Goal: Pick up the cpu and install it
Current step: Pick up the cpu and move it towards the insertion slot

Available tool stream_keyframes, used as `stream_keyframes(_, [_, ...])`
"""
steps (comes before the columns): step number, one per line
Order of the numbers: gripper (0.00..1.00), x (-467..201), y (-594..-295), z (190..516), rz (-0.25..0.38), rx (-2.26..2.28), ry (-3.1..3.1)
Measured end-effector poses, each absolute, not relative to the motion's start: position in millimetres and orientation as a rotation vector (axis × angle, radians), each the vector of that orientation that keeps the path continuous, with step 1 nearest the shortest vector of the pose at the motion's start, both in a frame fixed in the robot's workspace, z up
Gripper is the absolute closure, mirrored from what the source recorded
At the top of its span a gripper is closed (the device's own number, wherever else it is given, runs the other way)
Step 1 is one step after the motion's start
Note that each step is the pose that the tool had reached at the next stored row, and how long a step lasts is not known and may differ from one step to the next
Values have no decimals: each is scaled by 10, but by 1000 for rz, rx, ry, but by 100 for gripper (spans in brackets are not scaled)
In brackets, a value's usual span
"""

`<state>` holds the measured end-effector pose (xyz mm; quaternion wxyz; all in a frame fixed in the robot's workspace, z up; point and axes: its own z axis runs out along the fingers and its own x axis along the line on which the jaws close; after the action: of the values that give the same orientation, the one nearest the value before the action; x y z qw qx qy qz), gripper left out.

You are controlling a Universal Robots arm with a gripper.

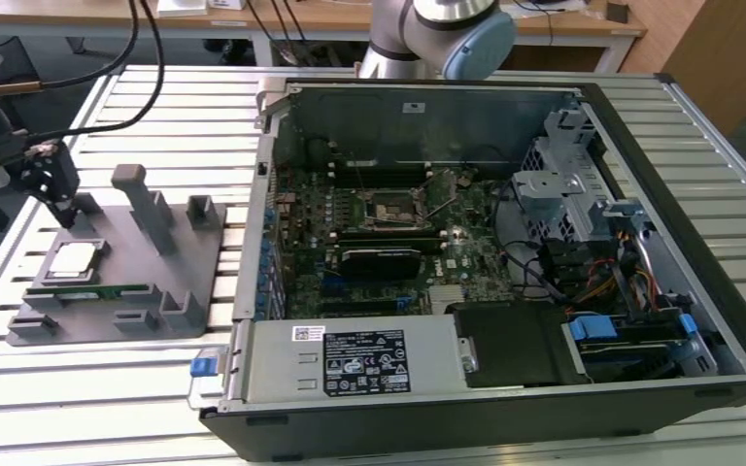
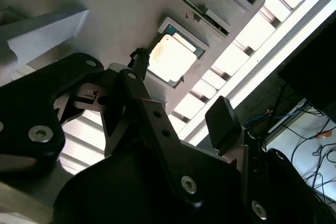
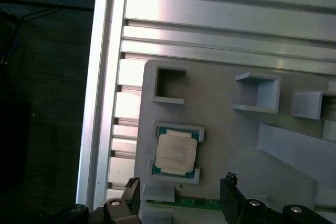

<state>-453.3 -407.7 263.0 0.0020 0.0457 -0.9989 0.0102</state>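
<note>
Open gripper (image 3: 181, 195) w/ nothing in it, fingers (image 3: 131, 192) spread, hovering near the cpu (image 3: 176, 153), not touching. The cpu lies flat in its pocket on grey fixture (image 1: 152, 291) beside pc case (image 1: 503, 97).

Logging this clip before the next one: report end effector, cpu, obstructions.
End effector open, empty, above grey fixture. Cpu seated in its fixture pocket, not gripped. Nothing on it; green memory stick alongside.

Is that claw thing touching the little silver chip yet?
Apart. In the first wrist view the open gripper sits clear of the cpu, with bare grey fixture showing between its fingertips and the chip.
</note>
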Motion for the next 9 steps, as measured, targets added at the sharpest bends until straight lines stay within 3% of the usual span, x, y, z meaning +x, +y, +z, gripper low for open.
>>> stream_keyframes(9, [29, -4538, -4059, 2479, 32, 64, -3137])
